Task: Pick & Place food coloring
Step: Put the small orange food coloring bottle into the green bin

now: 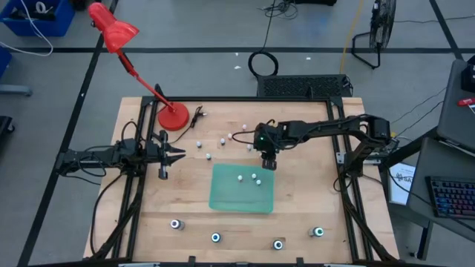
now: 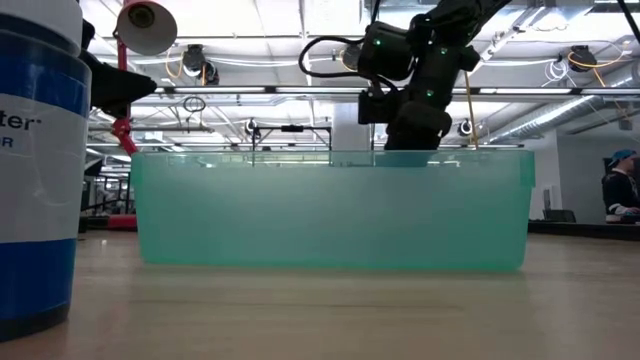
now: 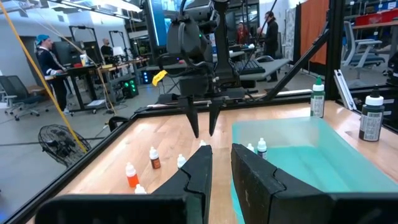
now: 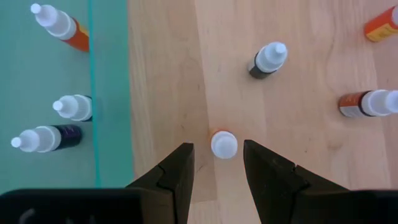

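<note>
One upright bottle [image 4: 224, 144] is framed directly below the right end effector [image 4: 219, 163], fingers open either side, nothing held, just off the tray's [image 1: 223, 194] far edge. Left end effector [image 1: 177, 155] is parked near-shut, empty, farther away.

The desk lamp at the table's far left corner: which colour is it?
Red: the lamp, shade, arm and round base alike, clearest in the high view.

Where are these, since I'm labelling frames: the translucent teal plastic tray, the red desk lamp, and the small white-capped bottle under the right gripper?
translucent teal plastic tray [image 1: 223, 199]: high view, bare floor near its left wall.
red desk lamp [image 1: 174, 117]: high view, round base.
small white-capped bottle [image 4: 224, 144]: right wrist view, cap top.
</note>
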Controlling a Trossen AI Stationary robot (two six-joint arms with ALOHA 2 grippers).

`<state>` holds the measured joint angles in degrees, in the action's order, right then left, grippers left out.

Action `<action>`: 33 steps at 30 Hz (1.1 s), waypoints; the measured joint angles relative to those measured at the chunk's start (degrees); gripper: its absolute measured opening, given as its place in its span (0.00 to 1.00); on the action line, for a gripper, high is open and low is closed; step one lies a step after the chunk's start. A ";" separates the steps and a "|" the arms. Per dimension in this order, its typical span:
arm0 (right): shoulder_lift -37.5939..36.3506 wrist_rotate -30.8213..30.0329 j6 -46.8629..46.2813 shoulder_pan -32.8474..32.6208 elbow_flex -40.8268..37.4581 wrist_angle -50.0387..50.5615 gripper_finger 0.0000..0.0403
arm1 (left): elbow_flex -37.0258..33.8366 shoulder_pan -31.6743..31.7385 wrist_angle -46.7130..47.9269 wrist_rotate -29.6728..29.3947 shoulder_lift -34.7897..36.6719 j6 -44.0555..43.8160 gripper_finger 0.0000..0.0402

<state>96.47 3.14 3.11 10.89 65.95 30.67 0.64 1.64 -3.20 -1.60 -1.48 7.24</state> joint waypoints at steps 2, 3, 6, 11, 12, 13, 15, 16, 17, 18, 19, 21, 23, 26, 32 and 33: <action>0.02 -0.02 0.38 0.25 0.00 -0.40 0.32 | 0.00 -0.01 0.00 0.00 -0.01 -0.02 0.17; 0.02 -0.03 0.53 0.34 0.00 -0.63 0.32 | -0.01 0.00 0.00 0.00 -0.01 0.00 0.17; 1.10 -0.03 0.73 0.75 0.04 -1.23 0.32 | 0.00 -0.01 0.00 0.00 -0.01 0.00 0.17; 4.41 -0.05 1.69 1.15 0.04 -0.93 0.32 | -0.01 -0.01 -0.01 0.00 0.01 -0.02 0.17; 4.84 -0.04 1.99 1.15 0.04 -0.84 0.32 | 0.00 -0.01 -0.02 0.00 -0.01 0.00 0.17; 5.24 -0.04 2.14 1.12 0.02 -0.85 0.32 | 0.00 -0.01 0.00 0.00 -0.01 -0.02 0.17; 5.67 -0.02 2.21 1.10 0.04 -1.25 0.32 | 0.00 0.00 -0.02 0.00 0.00 -0.02 0.17; 5.70 -0.02 2.19 1.10 0.04 -1.03 0.32 | 0.00 0.00 -0.02 0.00 -0.01 -0.02 0.17; 5.68 -0.02 2.22 1.08 0.04 -0.72 0.32 | 0.00 -0.01 -0.02 0.00 0.00 -0.02 0.17; 5.68 -0.02 2.30 1.08 0.04 -0.84 0.32 | 0.00 -0.01 -0.02 0.00 -0.01 -0.02 0.17; 5.68 -0.02 2.30 1.08 0.04 -1.05 0.32 | 0.00 0.00 -0.02 0.00 -0.01 0.00 0.17; 5.68 -0.02 2.27 1.08 0.04 -0.78 0.32 | 0.00 -0.01 -0.02 0.00 0.01 -0.02 0.17; 5.68 0.03 2.26 1.08 0.04 -0.60 0.32 | 0.00 0.00 -0.02 0.00 -0.01 -0.02 0.17; 5.68 0.09 2.28 1.08 0.04 -0.53 0.32 | -0.01 0.00 0.00 0.00 0.00 -0.02 0.17; 5.68 0.12 2.13 1.08 0.04 -0.51 0.32 | 0.00 -0.01 0.00 0.00 0.01 -0.02 0.17; 5.68 0.13 2.13 1.05 0.04 -0.50 0.32 | 0.00 0.01 -0.02 0.00 -0.01 0.00 0.17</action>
<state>102.15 3.27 5.23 11.93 66.00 30.17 0.64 1.65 -3.22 -1.61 -1.50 7.24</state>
